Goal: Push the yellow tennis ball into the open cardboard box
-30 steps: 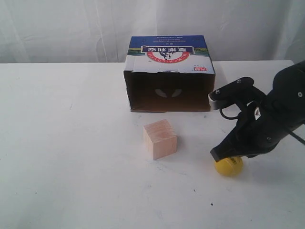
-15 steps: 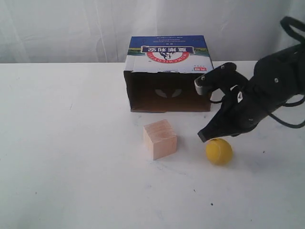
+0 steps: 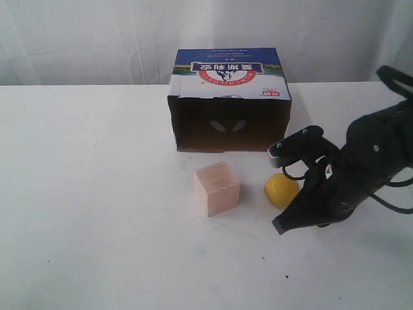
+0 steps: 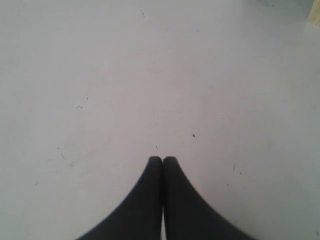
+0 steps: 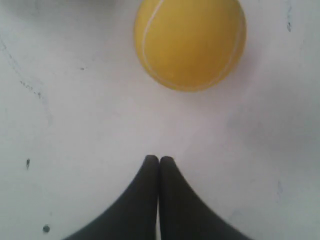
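The yellow tennis ball (image 3: 281, 190) (image 5: 190, 42) rests on the white table a short way in front of the open cardboard box (image 3: 229, 97), near its right front corner. The box lies on its side with its dark opening toward the camera. My right gripper (image 3: 280, 227) (image 5: 159, 158) is shut and empty, low over the table just on the near side of the ball, with a small gap between them. My left gripper (image 4: 162, 159) is shut with nothing in it, over bare table; it does not show in the exterior view.
A pale wooden cube (image 3: 217, 188) stands left of the ball, in front of the box's opening. White curtains hang behind the table (image 3: 97, 194). The right arm's black body (image 3: 361, 168) fills the area right of the ball.
The ball has rolled left and toward the box, from the table's right front to beside the cube. The right gripper lifted over the ball, then came down behind it on the near side.
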Tool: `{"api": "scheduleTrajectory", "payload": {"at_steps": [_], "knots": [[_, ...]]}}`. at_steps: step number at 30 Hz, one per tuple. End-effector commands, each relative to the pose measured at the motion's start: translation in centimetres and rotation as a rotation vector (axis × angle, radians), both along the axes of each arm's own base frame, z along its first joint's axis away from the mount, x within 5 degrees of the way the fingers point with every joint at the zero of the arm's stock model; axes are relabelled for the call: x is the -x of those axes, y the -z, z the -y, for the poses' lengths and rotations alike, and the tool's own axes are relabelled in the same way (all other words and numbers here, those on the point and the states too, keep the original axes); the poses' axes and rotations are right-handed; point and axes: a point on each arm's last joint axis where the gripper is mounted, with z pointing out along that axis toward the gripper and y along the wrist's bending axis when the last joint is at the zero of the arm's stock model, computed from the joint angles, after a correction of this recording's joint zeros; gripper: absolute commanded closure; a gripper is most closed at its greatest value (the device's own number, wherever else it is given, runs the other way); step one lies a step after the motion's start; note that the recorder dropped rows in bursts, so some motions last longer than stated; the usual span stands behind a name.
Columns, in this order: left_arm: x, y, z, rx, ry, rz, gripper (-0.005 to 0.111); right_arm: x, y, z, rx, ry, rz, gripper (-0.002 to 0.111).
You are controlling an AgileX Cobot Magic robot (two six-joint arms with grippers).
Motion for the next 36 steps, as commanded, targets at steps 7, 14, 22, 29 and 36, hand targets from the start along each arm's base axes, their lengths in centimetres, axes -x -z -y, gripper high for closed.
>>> {"api": "scheduleTrajectory", "payload": {"at_steps": [7, 14, 22, 29, 36], "knots": [[0.1, 0.3, 0.0, -0.007, 0.005, -0.015, 0.107, -10.5, -7.5, -3.2, -0.097, 0.015, 0.291, 0.108], [0.1, 0.3, 0.0, -0.007, 0.005, -0.015, 0.107, -6.0, -13.2, -2.0, -0.097, 0.013, 0.381, 0.108], [0.1, 0.3, 0.0, -0.007, 0.005, -0.015, 0.107, -0.4, -11.1, -0.3, -0.208, 0.088, 0.375, 0.108], [0.1, 0.3, 0.0, -0.007, 0.005, -0.015, 0.107, 3.9, -9.9, 1.5, -0.252, 0.157, 0.358, 0.108], [0.1, 0.3, 0.0, -0.007, 0.005, -0.015, 0.107, 6.2, -10.4, 2.4, -0.347, 0.138, 0.520, 0.108]]}}
